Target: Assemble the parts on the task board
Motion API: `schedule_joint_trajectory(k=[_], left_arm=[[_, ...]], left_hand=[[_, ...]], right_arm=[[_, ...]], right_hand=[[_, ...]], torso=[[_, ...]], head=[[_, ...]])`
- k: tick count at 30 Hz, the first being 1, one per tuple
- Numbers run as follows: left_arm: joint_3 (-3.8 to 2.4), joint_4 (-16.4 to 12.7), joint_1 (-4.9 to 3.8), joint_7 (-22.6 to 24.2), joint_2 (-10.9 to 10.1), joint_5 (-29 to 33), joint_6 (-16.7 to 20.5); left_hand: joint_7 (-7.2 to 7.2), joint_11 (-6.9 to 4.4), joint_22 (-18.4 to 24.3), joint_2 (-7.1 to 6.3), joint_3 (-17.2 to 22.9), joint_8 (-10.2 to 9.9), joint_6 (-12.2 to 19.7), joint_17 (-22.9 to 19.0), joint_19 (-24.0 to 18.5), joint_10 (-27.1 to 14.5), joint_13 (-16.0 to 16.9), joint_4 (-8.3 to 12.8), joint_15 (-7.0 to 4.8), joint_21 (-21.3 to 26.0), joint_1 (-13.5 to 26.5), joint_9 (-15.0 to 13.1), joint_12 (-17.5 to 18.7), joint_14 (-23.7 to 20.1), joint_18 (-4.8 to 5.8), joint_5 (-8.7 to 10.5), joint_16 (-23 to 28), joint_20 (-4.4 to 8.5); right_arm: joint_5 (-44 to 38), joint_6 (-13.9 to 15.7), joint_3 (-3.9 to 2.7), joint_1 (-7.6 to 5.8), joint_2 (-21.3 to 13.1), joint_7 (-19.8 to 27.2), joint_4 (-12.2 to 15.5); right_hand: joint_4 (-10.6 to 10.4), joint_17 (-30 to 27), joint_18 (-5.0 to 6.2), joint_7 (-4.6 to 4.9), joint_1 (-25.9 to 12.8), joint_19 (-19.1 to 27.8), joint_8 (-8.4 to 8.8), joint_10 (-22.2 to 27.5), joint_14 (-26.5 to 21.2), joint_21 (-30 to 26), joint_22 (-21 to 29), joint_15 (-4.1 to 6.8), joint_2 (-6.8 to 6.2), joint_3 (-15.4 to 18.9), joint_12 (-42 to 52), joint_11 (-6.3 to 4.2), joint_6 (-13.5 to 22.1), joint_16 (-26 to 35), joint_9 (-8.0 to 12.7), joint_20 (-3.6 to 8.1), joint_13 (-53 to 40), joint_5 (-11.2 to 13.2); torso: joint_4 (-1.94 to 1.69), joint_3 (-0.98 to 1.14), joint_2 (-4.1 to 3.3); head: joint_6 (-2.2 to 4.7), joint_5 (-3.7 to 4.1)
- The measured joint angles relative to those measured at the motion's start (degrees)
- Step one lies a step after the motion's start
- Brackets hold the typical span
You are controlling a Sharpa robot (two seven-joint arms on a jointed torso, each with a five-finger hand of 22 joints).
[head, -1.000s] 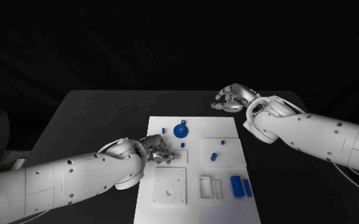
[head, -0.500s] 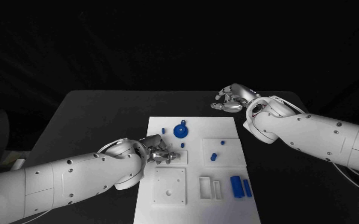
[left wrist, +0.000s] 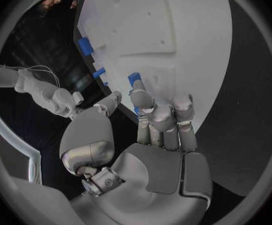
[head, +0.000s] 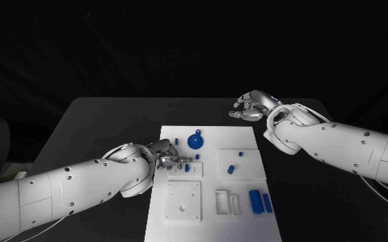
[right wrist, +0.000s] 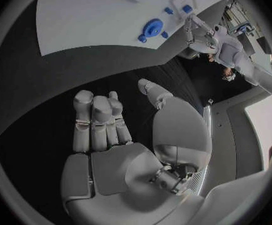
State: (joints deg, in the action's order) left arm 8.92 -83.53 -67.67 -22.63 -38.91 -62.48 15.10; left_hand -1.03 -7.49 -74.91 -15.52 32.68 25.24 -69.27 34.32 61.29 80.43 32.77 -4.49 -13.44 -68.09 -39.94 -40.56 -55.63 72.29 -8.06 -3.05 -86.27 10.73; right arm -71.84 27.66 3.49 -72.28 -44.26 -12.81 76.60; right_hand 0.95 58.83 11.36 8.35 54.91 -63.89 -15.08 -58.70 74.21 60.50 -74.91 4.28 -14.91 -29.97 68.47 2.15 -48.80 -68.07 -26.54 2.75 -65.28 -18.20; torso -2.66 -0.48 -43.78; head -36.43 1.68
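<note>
The white task board [head: 212, 141] lies in the middle of the black table. My left hand [head: 167, 159] hovers at the board's left edge, fingers close together and the thumb apart, holding nothing. Just past its fingertips [left wrist: 139, 96] a small blue peg [head: 186, 168] [left wrist: 134, 78] stands in a small raised plate [head: 194, 170]. A blue round disc [head: 195, 140] [right wrist: 151, 27] and two more blue pegs [head: 176, 140] [head: 197, 156] sit farther up the board. My right hand [head: 250, 109] [right wrist: 105, 130] hangs beyond the board's far right corner, its fingers curled in on nothing.
On the board's right half are two small blue pieces [head: 240, 154] [head: 231, 169] and two blue bars [head: 255, 201] [head: 267, 203] near the front. A square white plate [head: 183, 200] and white slotted frames [head: 227, 203] lie at the front.
My left hand has drawn back to the left, off the small raised plate, and the blue peg there now stands uncovered. The right hand has not moved.
</note>
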Motion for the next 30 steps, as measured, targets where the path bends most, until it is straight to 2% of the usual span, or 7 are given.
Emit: schedule_joint_trajectory(k=[3, 9, 11, 15, 18, 20, 30], left_arm=[[-1.1, -0.32, -0.24, -0.09, -0.57, 1.29, -1.19], [-1.75, -0.37, -2.05, -0.33, -1.3, 3.85, -3.51], [-1.91, -0.01, -2.78, -0.36, -1.47, 4.93, -4.21], [-2.05, 1.54, -4.01, -0.48, -1.56, 6.79, -5.86], [-2.07, 3.66, -5.1, -0.6, -1.34, 8.07, -7.2], [-2.1, 5.16, -5.6, -0.71, -0.96, 8.76, -8.02], [-2.09, 13.44, -7.49, -1.35, 3.12, 9.93, -12.25]], left_hand=[[0.05, 0.19, 0.0, 0.0, -0.05, 0.0, 0.09, 0.0, -0.2, -0.19, -0.07, -0.05, -0.02, 0.0, 0.0, 0.0, 0.0, -0.05, -0.2, 0.0, 0.0, -0.18], [0.34, 0.37, 0.01, -0.28, -0.52, -0.3, 0.57, -0.19, -0.72, -0.37, -0.39, -0.04, 0.36, 0.13, -0.36, 0.0, 0.61, -0.46, -0.26, 0.0, 0.44, -0.46], [0.46, 0.73, 0.12, 0.49, -0.77, -0.67, 1.26, -0.44, -1.24, -0.73, -0.67, 0.21, 0.53, 0.49, -1.28, 0.01, 1.22, -1.13, -0.25, 0.0, 1.08, -0.61], [1.3, 1.6, 0.62, 2.12, -1.58, -2.14, 3.73, -1.18, -2.9, -2.51, -1.56, 1.07, 1.42, 1.82, -3.04, 0.45, 3.13, -2.81, -0.25, 0.0, 2.75, -1.22], [2.71, 2.86, 1.09, 5.05, -2.14, -4.42, 7.88, -1.94, -4.83, -4.59, -2.38, 4.09, 2.79, 3.27, -5.98, 1.45, 4.92, -4.62, -0.21, -1.04, 4.46, -1.93], [3.53, 3.62, 1.57, 6.13, -3.1, -5.0, 8.92, -2.41, -5.87, -5.46, -2.85, 5.85, 3.48, 4.37, -7.06, 1.88, 5.97, -5.52, 0.63, -1.81, 5.44, -2.38], [4.32, 4.21, 2.22, 6.67, -4.68, -6.35, 11.44, -2.95, -6.13, -6.44, -3.37, 6.37, 3.9, 5.38, -6.22, 2.92, 6.74, -5.92, 1.02, -1.05, 6.18, -2.63]], right_arm=[[0.02, 0.0, 0.0, 0.0, 0.03, 0.01, -0.35], [0.06, 0.0, 0.0, 0.01, 0.15, 0.03, -0.7], [0.08, 0.0, 0.0, 0.01, 0.18, 0.04, -0.79], [0.19, 0.0, 0.0, 0.01, 0.26, 0.1, -1.09], [0.42, 0.0, 0.0, 0.01, 0.34, 0.18, -1.38], [0.59, 0.01, 0.0, 0.01, 0.42, 0.26, -1.59], [1.15, 0.01, 0.0, 0.01, 0.71, 0.64, -2.29]], right_hand=[[0.0, 0.0, 0.0, -0.02, 0.0, 0.01, 0.0, 0.0, 0.0, 0.0, 0.0, 0.0, 0.0, 0.0, 0.0, 0.0, -0.02, 0.0, 0.0, 0.0, 0.0, 0.0], [-0.16, -0.01, 0.0, -0.14, 0.0, 0.01, 0.0, 0.0, 0.0, 0.0, 0.0, 0.0, 0.0, 0.16, 0.0, 0.0, 0.06, 0.0, 0.0, -0.01, 0.0, 0.0], [-0.16, -0.01, 0.0, -0.15, 0.0, 0.01, 0.0, 0.0, 0.0, 0.0, 0.0, 0.0, 0.0, 0.16, 0.0, 0.0, 0.06, 0.0, 0.0, -0.02, 0.0, 0.0], [-0.16, -0.01, 0.0, -0.16, 0.0, 0.02, 0.0, 0.0, 0.0, 0.0, 0.0, 0.0, 0.0, 0.16, 0.0, 0.0, 0.06, 0.0, 0.0, -0.02, 0.0, 0.0], [-0.16, -0.01, 0.0, -0.17, 0.0, 0.02, 0.0, 0.0, 0.0, 0.0, 0.0, 0.0, 0.0, 0.16, 0.0, 0.0, 0.05, 0.0, 0.0, -0.02, -0.01, 0.0], [-0.16, -0.01, 0.0, -0.27, 0.0, 0.02, 0.0, 0.0, 0.0, 0.0, 0.0, 0.0, 0.0, 0.16, 0.0, 0.0, 0.13, 0.0, 0.0, -0.03, 0.0, 0.0], [-0.16, 0.04, 0.0, -0.11, 0.0, 0.1, 0.0, 0.0, 0.0, 0.0, 0.0, 0.0, 0.0, 0.16, 0.0, 0.0, 0.31, 0.0, 0.0, -0.11, 0.0, 0.0]], torso=[[-0.02, 0.01, 0.0], [-0.03, -0.01, 0.01], [-0.03, -0.02, 0.01], [-0.03, -0.03, 0.0], [-0.03, -0.03, 0.0], [-0.02, -0.03, -0.01], [0.04, -0.08, -0.11]], head=[[0.07, 0.05], [0.22, -0.01], [0.3, -0.07], [0.48, -0.1], [0.63, -0.13], [0.76, -0.15], [1.36, -0.29]])
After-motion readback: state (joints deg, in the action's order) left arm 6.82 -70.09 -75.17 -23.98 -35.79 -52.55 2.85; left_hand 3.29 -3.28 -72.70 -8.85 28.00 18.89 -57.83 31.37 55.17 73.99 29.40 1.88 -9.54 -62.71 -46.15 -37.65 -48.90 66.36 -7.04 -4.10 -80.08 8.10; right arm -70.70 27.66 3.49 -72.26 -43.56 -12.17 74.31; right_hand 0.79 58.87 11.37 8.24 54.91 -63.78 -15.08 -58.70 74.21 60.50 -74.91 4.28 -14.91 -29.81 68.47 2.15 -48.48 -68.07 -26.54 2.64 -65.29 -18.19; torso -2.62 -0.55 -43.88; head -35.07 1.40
